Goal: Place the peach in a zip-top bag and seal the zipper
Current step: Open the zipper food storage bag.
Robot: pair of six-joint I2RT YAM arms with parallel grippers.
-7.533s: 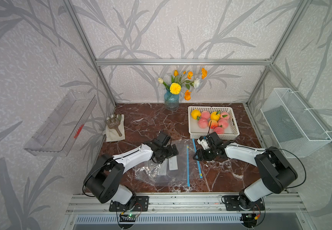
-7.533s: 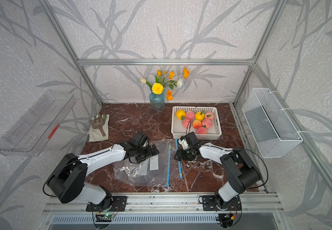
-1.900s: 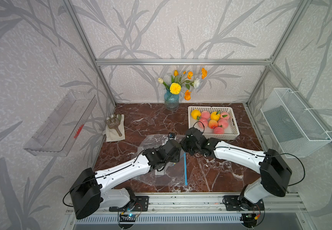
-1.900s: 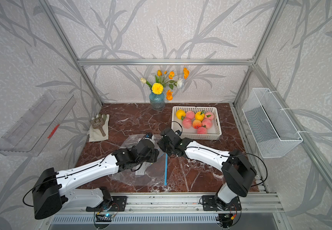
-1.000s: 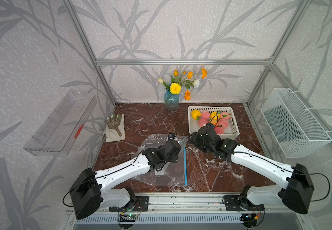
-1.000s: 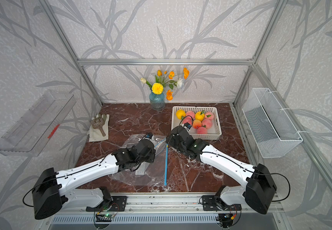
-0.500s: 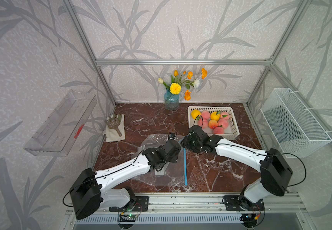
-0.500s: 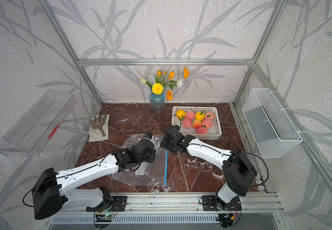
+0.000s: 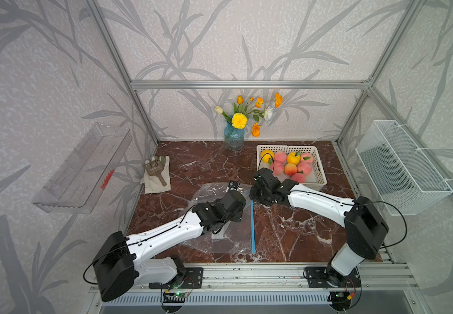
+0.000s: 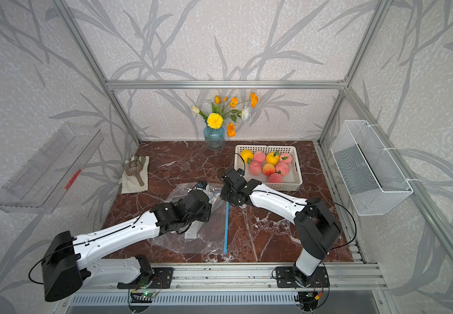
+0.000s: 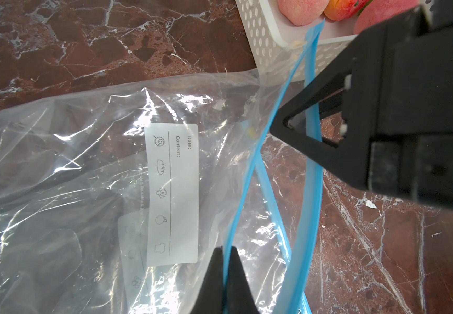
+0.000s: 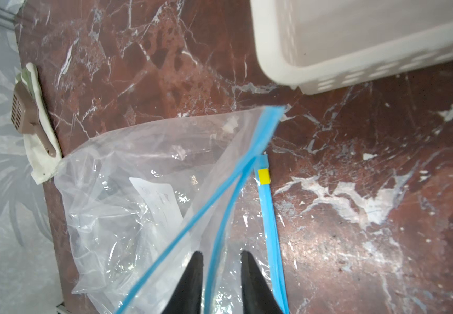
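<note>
Left gripper: jaws together, clamped on one raised blue zipper strip of the zip-top bag. Right gripper: jaws apart, straddling the other raised strip, no bite yet. A third blue strip lies flat on the worktop; can't tell how it joins.

Risk: right closes off-centre, thin film slips out, and the mouth won't spread.

Peaches sit in the basket at the far right corner. The basket wall crowds the bag's lifted corner. Vase at far edge and cloth with scoop at left edge are well apart.
</note>
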